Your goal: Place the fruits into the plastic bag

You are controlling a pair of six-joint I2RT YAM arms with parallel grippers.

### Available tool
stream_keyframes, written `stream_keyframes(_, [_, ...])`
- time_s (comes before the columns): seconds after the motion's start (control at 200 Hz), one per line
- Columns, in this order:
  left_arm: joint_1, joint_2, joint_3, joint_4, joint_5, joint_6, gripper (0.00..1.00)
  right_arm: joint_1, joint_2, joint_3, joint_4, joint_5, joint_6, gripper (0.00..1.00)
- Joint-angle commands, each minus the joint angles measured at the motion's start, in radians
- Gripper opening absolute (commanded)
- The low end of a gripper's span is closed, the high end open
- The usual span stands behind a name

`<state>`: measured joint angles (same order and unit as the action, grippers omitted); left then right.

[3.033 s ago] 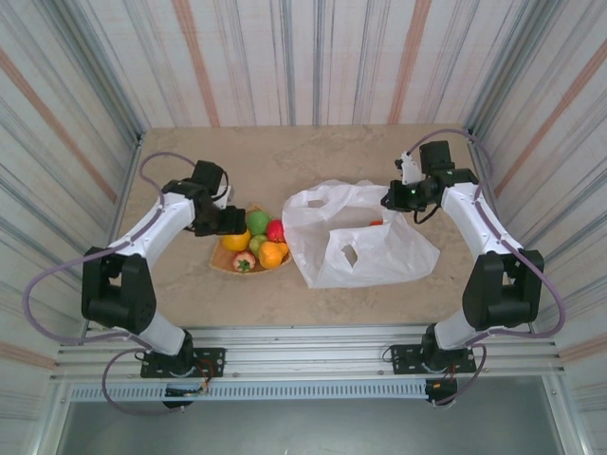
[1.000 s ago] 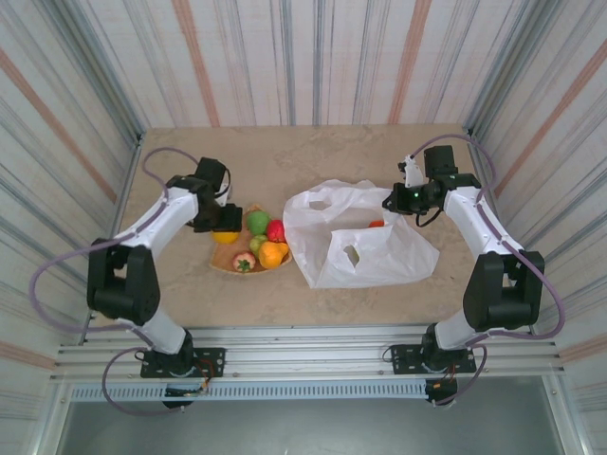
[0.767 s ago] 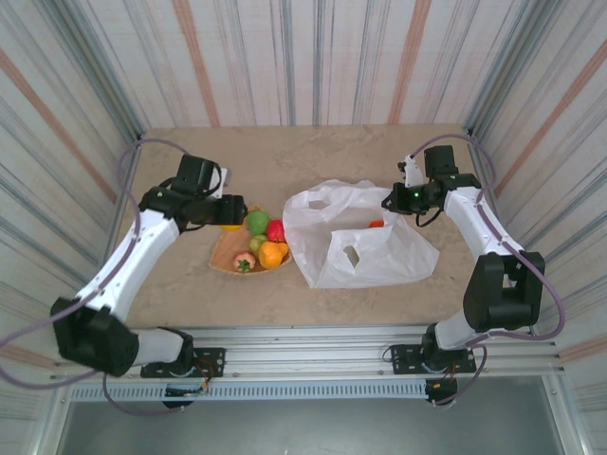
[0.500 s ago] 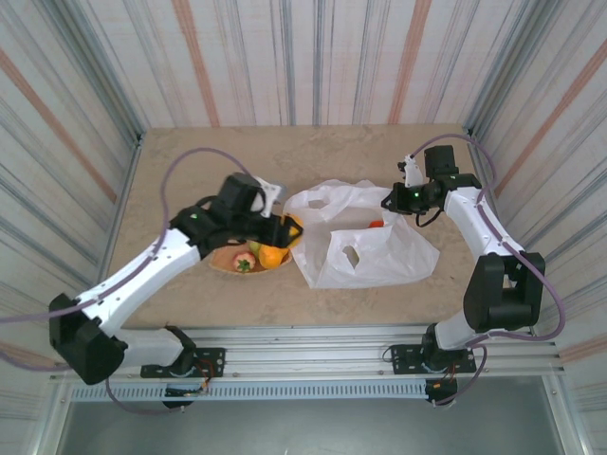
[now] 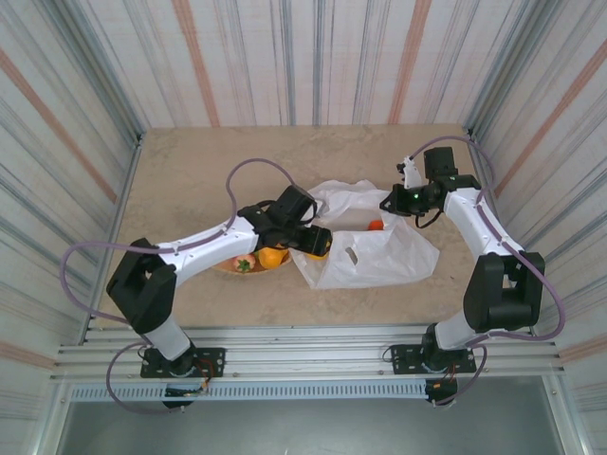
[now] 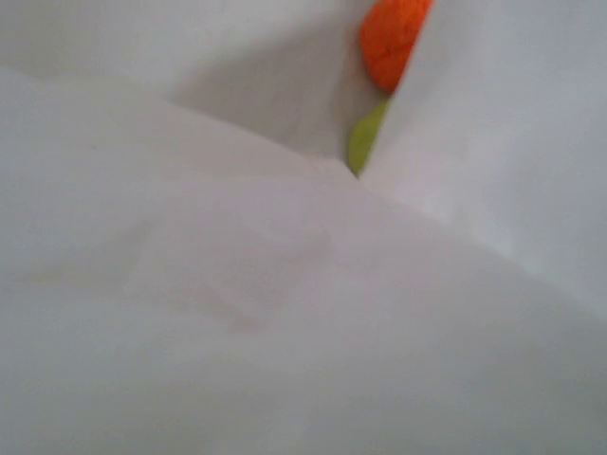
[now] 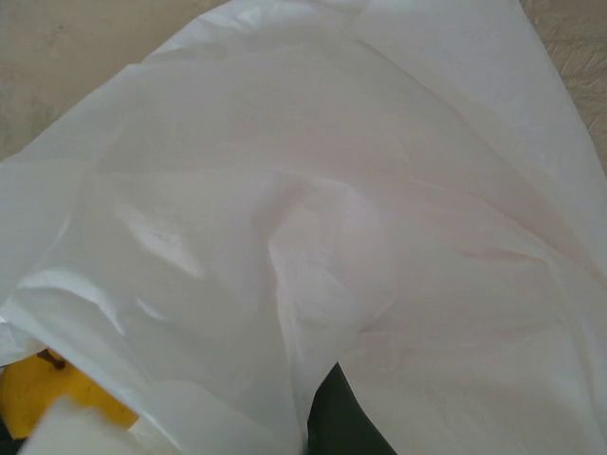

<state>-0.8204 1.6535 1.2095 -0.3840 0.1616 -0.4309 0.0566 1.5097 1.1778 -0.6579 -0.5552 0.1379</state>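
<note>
**A:** Where are the left fingers [image 5: 307,237] sitting?

**B:** In the top view the left arm is stretching across the worktop [image 5: 190,171]. Its fingers are hanging at the near-left edge of the plastic bag [image 5: 379,261]. They are standing wide apart and clamping a yellow fruit [image 5: 319,251] between them.

**A:** Is that fruit touching the bag?

**B:** It is overlapping the bag's left rim from above, but I cannot tell whether it is touching the film. The right wrist camera is catching the same yellow fruit [image 7: 43,398] low at the left, peeking past the edge of the bag [image 7: 313,190].

**A:** And the right fingers [image 5: 391,201]?

**B:** They are pinched together on the bag's far-right rim and holding it up, with the film draping down from there.

**A:** Is anything lying inside?

**B:** An orange-red fruit [image 5: 377,225] is showing at the bag's far side, near the right fingers. The left wrist camera is looking at white folds of the bag [image 6: 237,313]. The orange-red fruit [image 6: 394,38] is sitting at the top there, and a green fruit [image 6: 363,147] is wedged in a crease just below it.

**A:** And outside the bag?

**B:** A wooden plate [image 5: 226,266] is lying left of the bag, partly under the left arm. An orange fruit [image 5: 272,257] and a red fruit [image 5: 245,263] are resting on it, just beside each other.
</note>
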Motion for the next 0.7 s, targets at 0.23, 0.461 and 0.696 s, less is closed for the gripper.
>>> stream_keyframes(0.23, [0.003,0.082,0.053,0.147,-0.116,-0.152,0.65,0.0,-0.019,-0.016,0.004,-0.03,0.006,0.0])
stream_keyframes(0.461, [-0.034,0.2,0.154,0.162,-0.163,-0.143,0.65,0.006,-0.005,-0.009,0.012,-0.054,0.015,0.0])
stream_keyframes(0.696, [-0.043,0.299,0.175,0.256,-0.193,-0.174,0.69,0.007,0.002,-0.006,0.012,-0.057,0.019,0.0])
